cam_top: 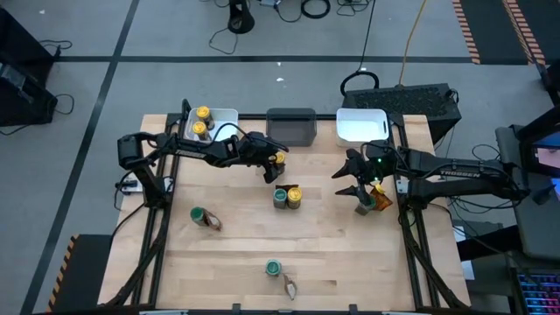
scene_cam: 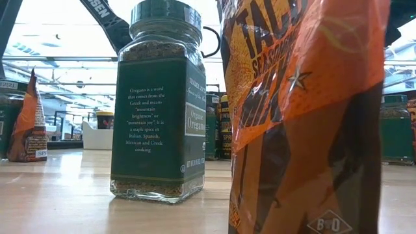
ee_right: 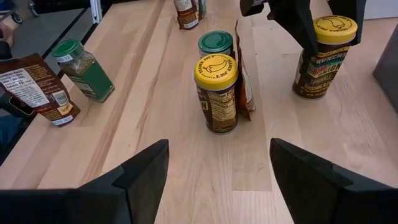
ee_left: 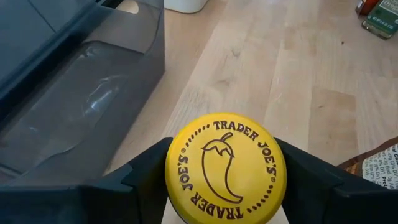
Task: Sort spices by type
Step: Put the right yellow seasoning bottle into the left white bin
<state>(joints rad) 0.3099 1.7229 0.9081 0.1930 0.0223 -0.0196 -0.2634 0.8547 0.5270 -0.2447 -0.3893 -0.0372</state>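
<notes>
**Left gripper at yellow-lidded jar; right gripper idle and spread**

The left gripper (cam_top: 275,163) sits around a dark glass jar with a yellow round lid (ee_left: 225,168). In the left wrist view both dark fingers (ee_left: 140,177) press against the lid's sides; the high view shows only that the jar stands beside the dark grey rectangular bin (cam_top: 290,127). In the right wrist view the same fingers clamp that jar's lid from above, the jar's base on the wood.

The right gripper (cam_top: 353,180) hangs over the table's right part, fingers spread, holding nothing. Ahead of it stand a second yellow-lidded jar (ee_right: 216,93), a green-lidded jar (ee_right: 216,43) just behind, and an orange-brown crinkly packet (ee_right: 243,74) touching them. Off to its side lie another green-lidded jar (ee_right: 83,68) and a brown packet (ee_right: 38,87).

The high view shows two yellow-lidded jars in the white rectangular bin (cam_top: 226,115) behind the left gripper, and a second white bin (cam_top: 362,125).

The low view is filled by an oregano jar (scene_cam: 158,104) and an orange packet (scene_cam: 302,117).

The light wooden table (cam_top: 236,262) stands on grey flooring with cables.
</notes>
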